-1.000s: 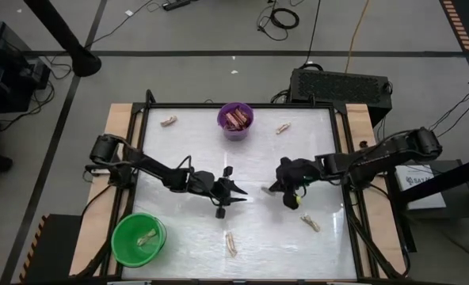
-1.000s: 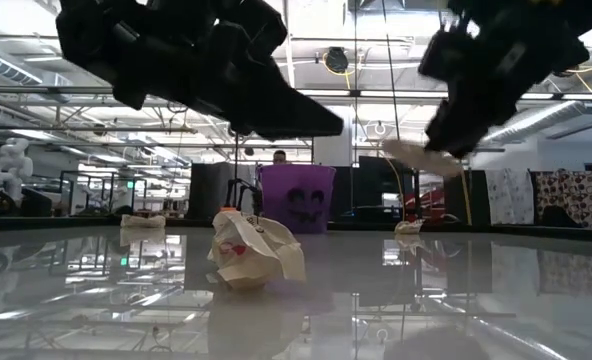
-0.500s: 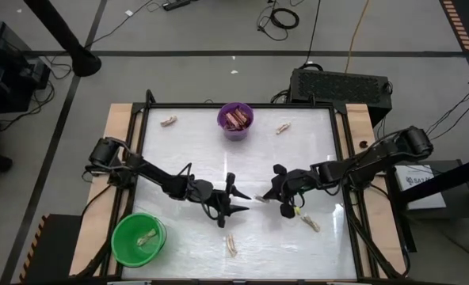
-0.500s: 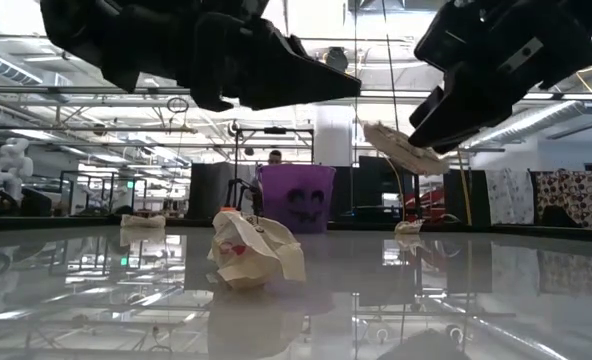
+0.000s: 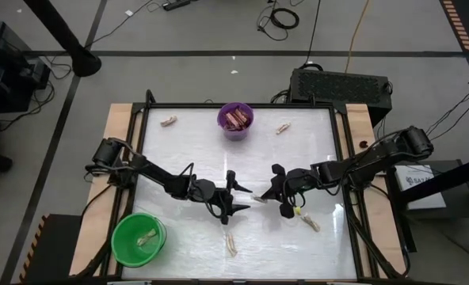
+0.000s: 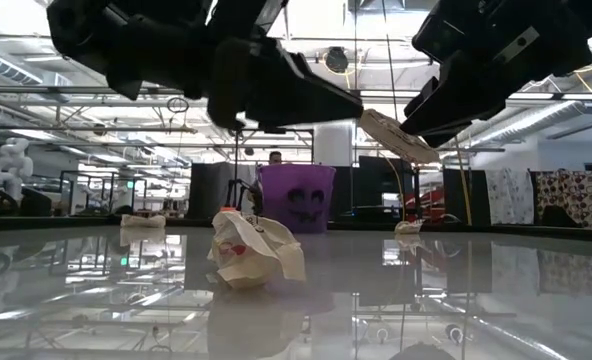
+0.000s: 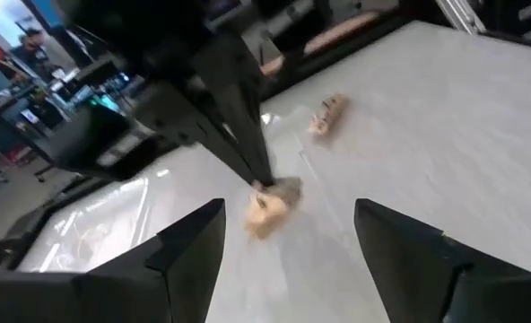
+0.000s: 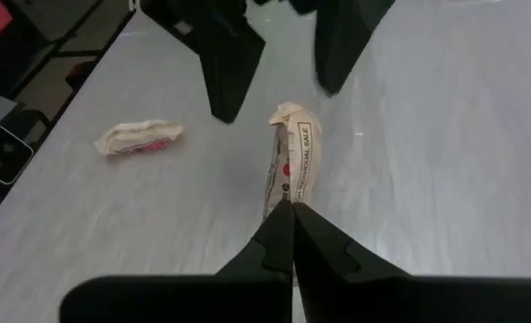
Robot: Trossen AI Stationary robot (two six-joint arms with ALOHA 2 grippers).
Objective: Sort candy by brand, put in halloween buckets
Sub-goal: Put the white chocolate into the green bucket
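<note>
Glossy white table (image 5: 195,150), left fingers (image 5: 233,198) spread, right fingers (image 5: 268,191) pinching cream candy (image 8: 290,166), workshop behind.

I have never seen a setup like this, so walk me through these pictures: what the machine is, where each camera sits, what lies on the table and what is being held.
Two dark robot arms work at a white table. One camera looks straight down, one sits at table-top height, and one rides on each wrist. The right gripper is shut on a pale twisted candy, holding it out in mid-air. The left gripper, fingers open, faces it, so this looks like a hand-over. On the table are a purple bucket with dark bars inside, a green bucket with a pale piece inside, and several loose pale candies, such as one near the front edge.
</note>
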